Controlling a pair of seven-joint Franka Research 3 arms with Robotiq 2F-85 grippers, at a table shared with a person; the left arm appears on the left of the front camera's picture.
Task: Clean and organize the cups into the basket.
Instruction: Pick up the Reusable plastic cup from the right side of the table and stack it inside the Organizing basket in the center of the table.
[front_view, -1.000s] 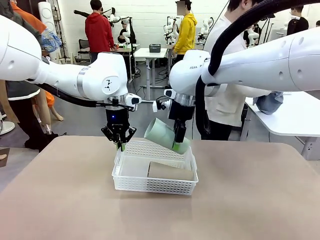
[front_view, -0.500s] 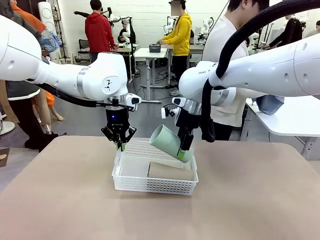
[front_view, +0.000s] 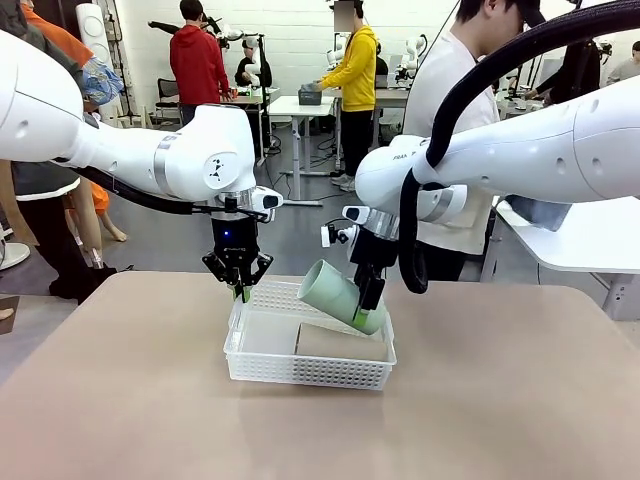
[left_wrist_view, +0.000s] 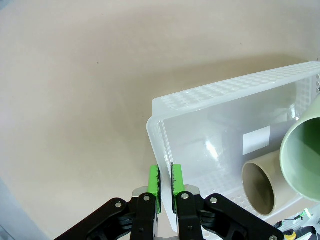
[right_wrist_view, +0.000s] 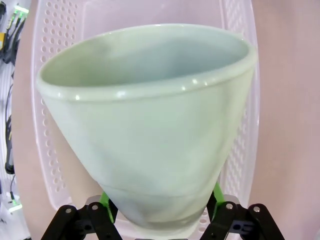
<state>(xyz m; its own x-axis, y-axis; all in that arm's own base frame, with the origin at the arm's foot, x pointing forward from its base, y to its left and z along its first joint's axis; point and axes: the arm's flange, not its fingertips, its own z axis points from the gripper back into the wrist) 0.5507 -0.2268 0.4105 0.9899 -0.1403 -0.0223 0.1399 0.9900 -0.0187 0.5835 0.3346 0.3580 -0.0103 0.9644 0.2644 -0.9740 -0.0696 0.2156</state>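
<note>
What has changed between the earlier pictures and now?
The right gripper lowered the mint green cup, tilted, toward the tan cup lying in the basket; whether its grip has loosened is unclear. The left gripper stayed clamped on the basket rim; basket and tan cup did not move.

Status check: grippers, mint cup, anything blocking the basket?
Left gripper shut on basket rim. Right gripper holds mint green cup, tilted, over basket. Tan cup lying inside, right under it.

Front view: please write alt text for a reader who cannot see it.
The right tool holds a tilted mint green cup by its base over a white mesh basket where a tan cup lies on its side. The left tool grips the basket's far left corner. A person stands beyond.
</note>
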